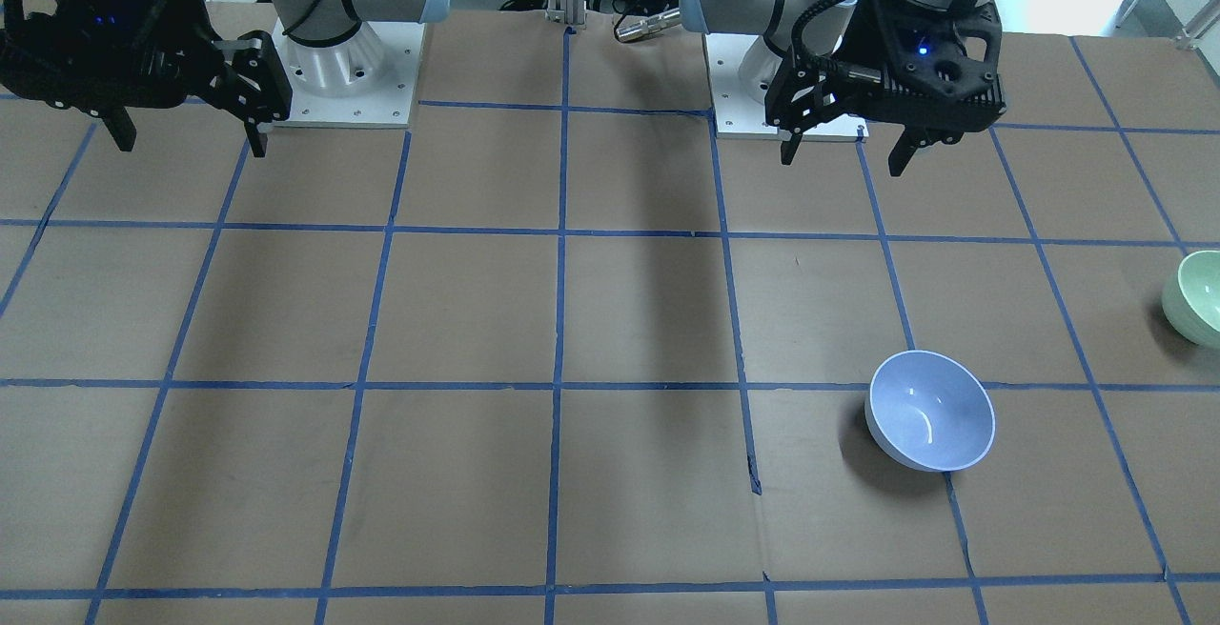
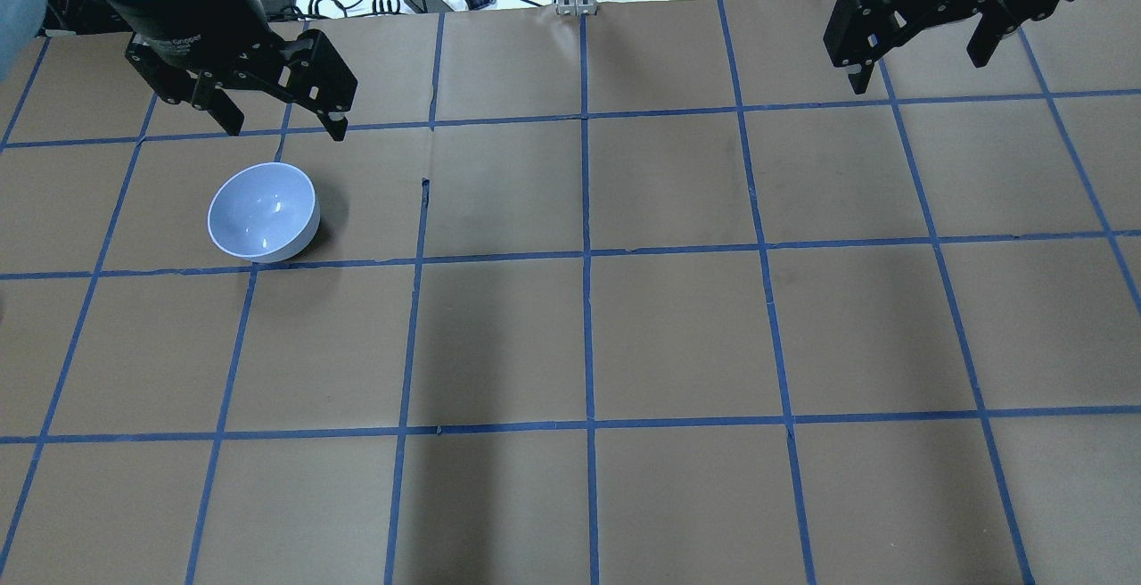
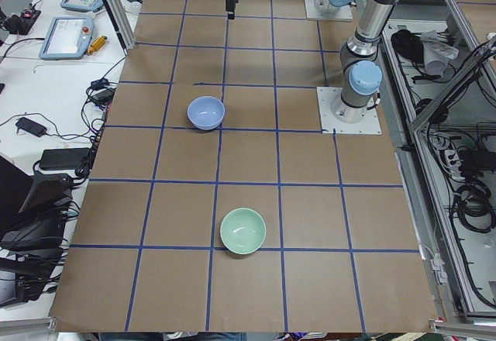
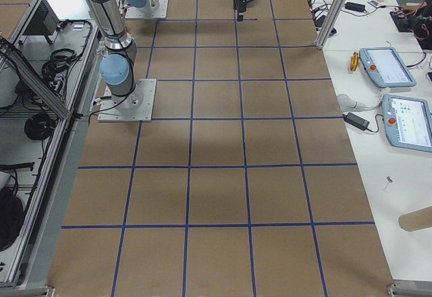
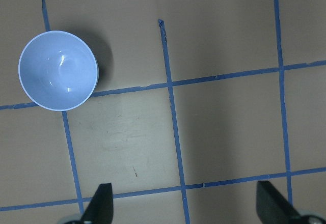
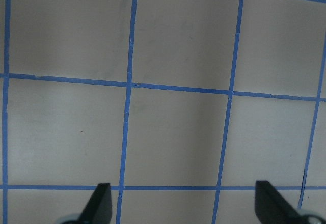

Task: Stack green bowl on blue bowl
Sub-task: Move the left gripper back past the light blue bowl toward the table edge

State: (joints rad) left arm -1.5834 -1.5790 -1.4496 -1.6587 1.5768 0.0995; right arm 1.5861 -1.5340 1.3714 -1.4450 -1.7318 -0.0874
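Green bowl: there it is, upright and empty, low in the middle of the left-side view, resting on the table. In the front-facing view the right edge of the frame cuts it off.
Blue bowl: upright and empty too, left of centre in the overhead view, sitting right by a crossing of the blue tape lines. In the left wrist view it shows in the upper left of the frame.
Bowls together: well apart, each on its own patch of table, and not yet stacked.
Left tool: jaws spread wide, gripping nothing. It hangs over the table in the upper left of the overhead view, just above the blue bowl in the frame and clear of it.
Right tool: also spread wide, with nothing between its fingers, up in the upper right of the overhead view and well away from both bowls. Its wrist view shows table and tape past the two fingertips.
Table: brown surface, ruled into squares by the tape.
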